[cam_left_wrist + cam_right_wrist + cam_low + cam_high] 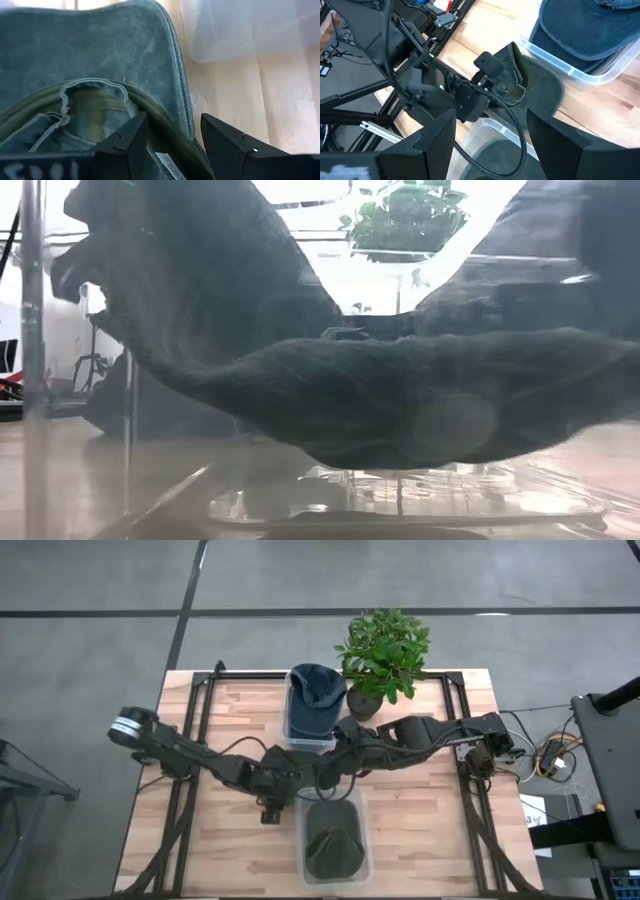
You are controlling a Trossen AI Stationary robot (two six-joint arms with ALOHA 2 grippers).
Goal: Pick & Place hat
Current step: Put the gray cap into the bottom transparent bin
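An olive-green hat [100,55] is between my left gripper's open fingers, shown from inside with its brim ahead of the fingers. In the right wrist view the same hat [532,87] is between two clear bins. A second green hat [333,845] lies in the near bin and fills the low view [400,410]. A blue hat [317,688] rests in the far bin. My right gripper [492,145] is open above the olive-green hat and touches nothing. My left gripper is open around the edge of the green hat's crown [172,132], with one finger [125,142] inside the crown and the other finger [225,145] outside. It reaches in from the table's left. The brim points away from the fingers; whether it touches the table I cannot tell.
A potted plant [385,650] stands at the far edge beside the far bin [300,730]. The near bin [352,802] is close to the near edge. Both arms meet at the table's middle. Bare wood shows to the left [190,840] and right [430,830].
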